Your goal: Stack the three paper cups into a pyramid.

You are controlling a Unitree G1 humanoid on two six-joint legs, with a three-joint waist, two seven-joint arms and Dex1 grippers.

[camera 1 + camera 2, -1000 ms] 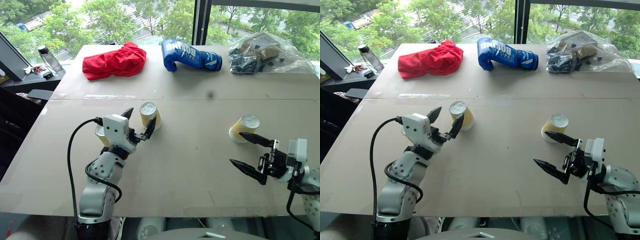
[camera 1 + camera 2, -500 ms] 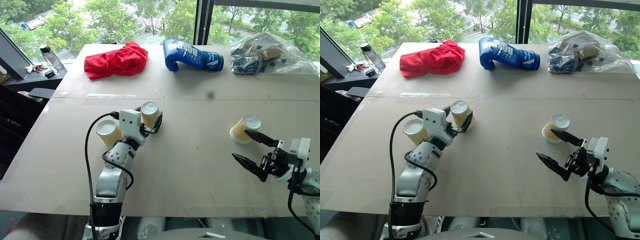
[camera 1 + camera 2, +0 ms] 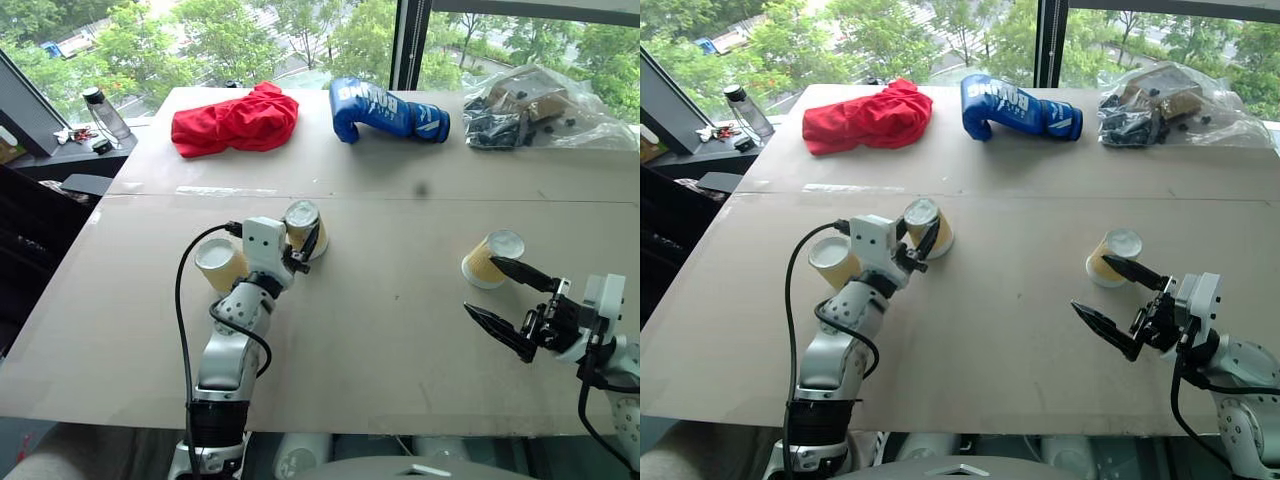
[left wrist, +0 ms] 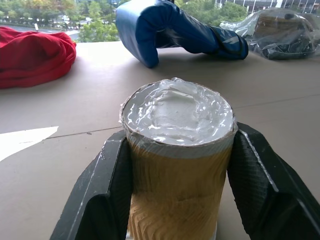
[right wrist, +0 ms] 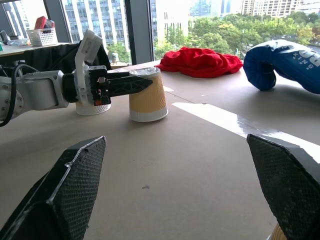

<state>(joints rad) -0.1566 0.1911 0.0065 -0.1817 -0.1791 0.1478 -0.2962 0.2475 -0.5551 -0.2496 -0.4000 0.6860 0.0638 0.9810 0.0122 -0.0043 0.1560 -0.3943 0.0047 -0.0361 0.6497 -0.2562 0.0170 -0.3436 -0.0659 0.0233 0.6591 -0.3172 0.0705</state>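
Three paper cups stand upside down on the brown table (image 3: 380,330). My left gripper (image 3: 305,233) is shut on the middle cup (image 3: 299,218), one black finger on each ribbed side; the left wrist view shows this cup (image 4: 177,165) pinched between both fingers. A second cup (image 3: 220,265) stands just left of that arm, apart from the held one. The third cup (image 3: 492,258) is at the right. My right gripper (image 3: 482,287) is open just in front of it, its upper fingertip close to the cup's side, holding nothing.
Along the far edge lie a red cloth (image 3: 235,118), a blue boxing glove (image 3: 385,108) and a clear plastic bag of parts (image 3: 540,100). A water bottle (image 3: 97,112) stands on a ledge beyond the table's left side.
My left gripper reached forward around the middle cup and closed on it, uncovering the cup beside the arm. The right gripper stayed open in place.
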